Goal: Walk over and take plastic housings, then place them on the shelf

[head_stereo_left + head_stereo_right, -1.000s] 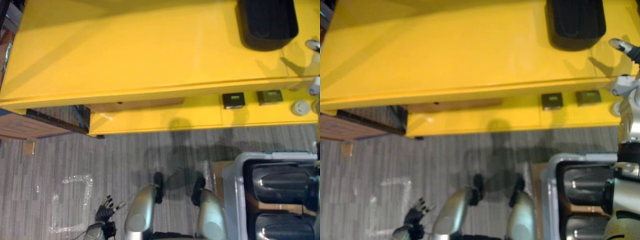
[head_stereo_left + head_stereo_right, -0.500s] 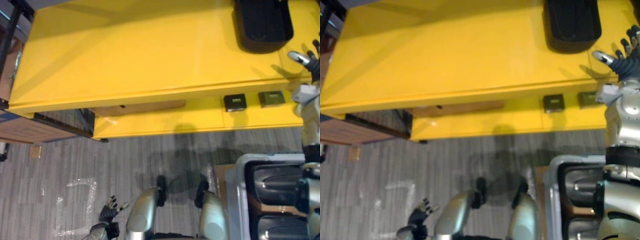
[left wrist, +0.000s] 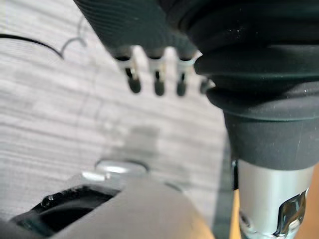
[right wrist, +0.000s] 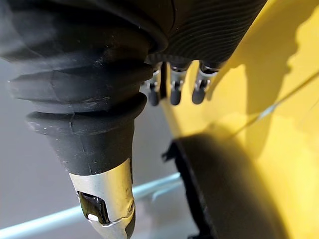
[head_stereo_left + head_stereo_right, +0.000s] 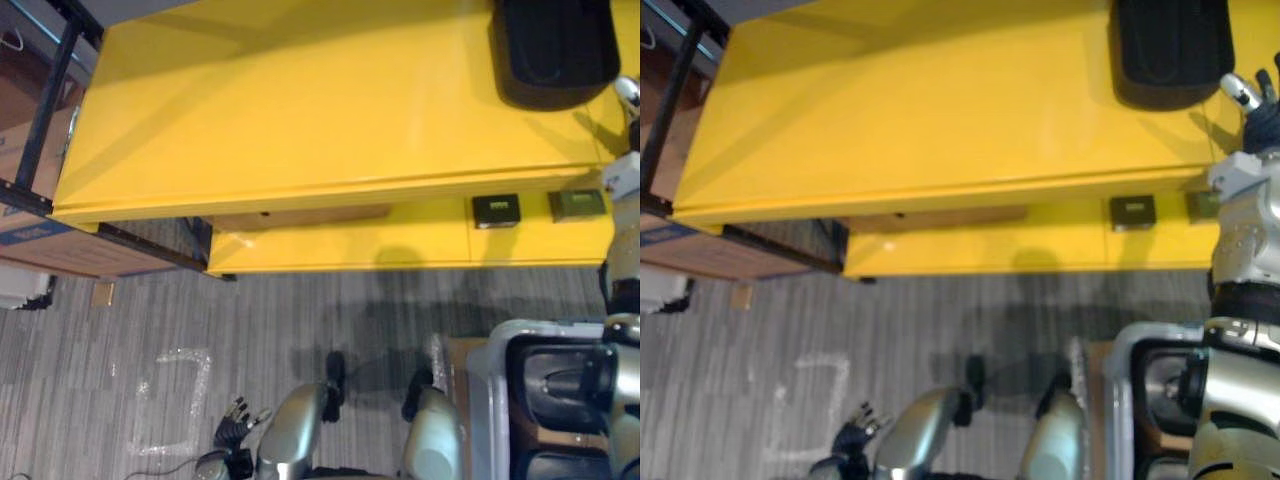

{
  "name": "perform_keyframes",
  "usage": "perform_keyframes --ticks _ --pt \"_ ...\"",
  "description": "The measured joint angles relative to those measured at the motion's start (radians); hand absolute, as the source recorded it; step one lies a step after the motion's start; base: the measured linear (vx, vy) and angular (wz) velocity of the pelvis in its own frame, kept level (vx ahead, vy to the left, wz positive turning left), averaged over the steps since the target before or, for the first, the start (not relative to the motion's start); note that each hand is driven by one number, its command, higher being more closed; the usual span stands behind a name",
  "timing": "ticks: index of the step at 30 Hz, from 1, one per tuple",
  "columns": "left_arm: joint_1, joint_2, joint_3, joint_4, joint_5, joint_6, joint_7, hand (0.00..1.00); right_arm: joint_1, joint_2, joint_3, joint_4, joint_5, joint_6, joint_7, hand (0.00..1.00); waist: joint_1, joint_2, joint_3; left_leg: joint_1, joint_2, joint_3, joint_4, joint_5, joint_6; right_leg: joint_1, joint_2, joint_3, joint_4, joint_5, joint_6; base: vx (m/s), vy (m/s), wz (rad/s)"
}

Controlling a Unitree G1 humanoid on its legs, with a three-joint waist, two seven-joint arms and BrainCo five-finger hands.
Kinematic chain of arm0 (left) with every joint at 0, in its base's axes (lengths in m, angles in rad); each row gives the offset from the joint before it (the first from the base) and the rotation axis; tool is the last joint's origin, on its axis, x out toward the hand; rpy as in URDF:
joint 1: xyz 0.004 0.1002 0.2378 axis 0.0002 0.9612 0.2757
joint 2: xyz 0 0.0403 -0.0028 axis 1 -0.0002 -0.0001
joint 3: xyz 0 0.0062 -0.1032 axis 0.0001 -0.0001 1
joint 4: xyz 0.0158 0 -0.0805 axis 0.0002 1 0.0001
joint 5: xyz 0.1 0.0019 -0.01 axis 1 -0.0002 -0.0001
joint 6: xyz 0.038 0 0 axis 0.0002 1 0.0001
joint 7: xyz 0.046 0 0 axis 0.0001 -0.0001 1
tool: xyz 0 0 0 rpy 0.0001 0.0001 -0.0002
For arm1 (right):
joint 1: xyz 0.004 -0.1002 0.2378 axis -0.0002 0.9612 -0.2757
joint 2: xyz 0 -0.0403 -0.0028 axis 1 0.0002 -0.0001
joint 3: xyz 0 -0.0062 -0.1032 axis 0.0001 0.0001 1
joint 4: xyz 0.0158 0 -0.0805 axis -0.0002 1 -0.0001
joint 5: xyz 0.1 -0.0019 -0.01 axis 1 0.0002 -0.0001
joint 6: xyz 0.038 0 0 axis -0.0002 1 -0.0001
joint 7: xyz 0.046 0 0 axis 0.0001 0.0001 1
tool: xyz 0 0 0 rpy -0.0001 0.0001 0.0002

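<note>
One housing [image 5: 1170, 50] sits on shelf [image 5: 940, 110] as tasked | my right hand [image 5: 1248, 95] hovers beside it, fingers straight, empty | left hand [image 5: 238, 428] hangs slack.

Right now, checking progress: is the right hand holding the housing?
No, the right hand is open, beside the black housing on the shelf.

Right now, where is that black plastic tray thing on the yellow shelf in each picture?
Left eye view: black housing, top right.
Right eye view: top right, beside the right hand.
Right wrist view: housing on yellow, past the fingers.
Left wrist view: grey floor beyond the left hand.
Shared landmark: the yellow shelf.
</note>
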Motion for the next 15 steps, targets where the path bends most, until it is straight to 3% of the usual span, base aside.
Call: perform_keyframes --ticks 2,4,6,10,15 --pt "0.009 0.000 0.000 0.002 0.001 0.000 -0.010 0.00 -0.018 -0.003 0.037 -0.002 -0.149 -0.068 -0.016 0.00 0.004 0.000 0.000 0.001 0.000 -0.001 0.000 0.000 0.000 0.002 0.000 -0.001 0.000 0.000 0.000 0.00 0.000 0.00" --pt "0.016 0.000 0.000 0.003 0.001 -0.001 -0.012 0.00 -0.041 -0.028 0.109 -0.011 -0.401 -0.170 -0.083 0.00 0.003 0.000 0.000 0.001 0.000 -0.002 0.001 0.000 0.000 0.003 0.001 -0.001 -0.002 0.001 0.000 0.00 0.000 0.00" --pt "0.018 0.001 0.000 0.003 0.002 -0.001 -0.010 0.00 -0.046 -0.073 0.191 -0.037 -0.551 -0.216 -0.131 0.00 0.001 0.000 0.000 0.007 0.001 -0.009 0.002 0.000 0.000 0.019 0.004 -0.009 -0.016 0.004 0.003 0.01 0.008 0.06" --pt "0.018 0.008 0.000 0.002 0.002 -0.001 -0.005 0.00 -0.048 -0.113 0.265 -0.054 -0.644 -0.241 -0.181 0.00 0.002 -0.003 -0.002 0.011 0.010 -0.019 0.002 0.000 -0.001 0.044 0.022 -0.020 -0.057 0.021 0.002 0.01 0.009 0.02" --pt "0.018 0.045 0.000 0.000 0.001 0.003 -0.004 0.00 -0.047 -0.113 0.285 -0.046 -0.600 -0.167 -0.182 0.00 0.004 -0.003 -0.002 0.002 0.019 -0.015 0.005 0.000 0.000 0.052 0.041 -0.020 -0.092 0.048 0.003 0.02 0.029 -0.04"
